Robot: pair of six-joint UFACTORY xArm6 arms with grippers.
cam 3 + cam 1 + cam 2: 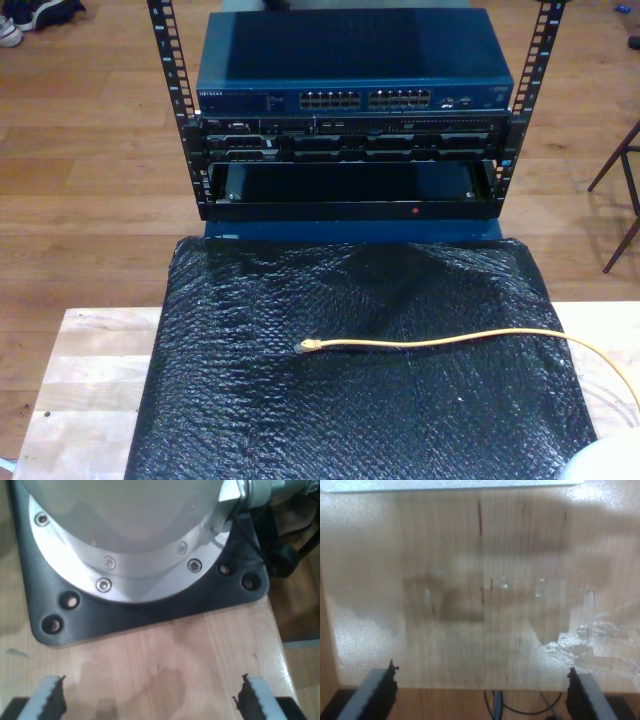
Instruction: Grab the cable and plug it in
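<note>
The yellow cable (pixel 450 341) lies across the black bubble mat (pixel 360 400) in the exterior view. Its clear plug (pixel 308 346) rests near the mat's middle, and the cord runs off toward the exterior view's right edge. My first gripper (pixel 149 700) is open over bare wooden table (pixel 165 665), with nothing between its toothed fingers (pixel 52 697). It faces an arm's silver base flange (pixel 130 555) on a black plate (pixel 150 612). My second gripper (pixel 481 695) is open too, over a glossy wooden surface (pixel 480 605), with nothing in it.
A rack (pixel 350 150) stands beyond the mat, with a blue network switch and its row of ports (pixel 365 100) on top and an open bay (pixel 350 185) below. A pale rounded part (pixel 605 462) sits at the exterior view's lower right corner. Dark wires (pixel 520 707) hang past the wooden edge.
</note>
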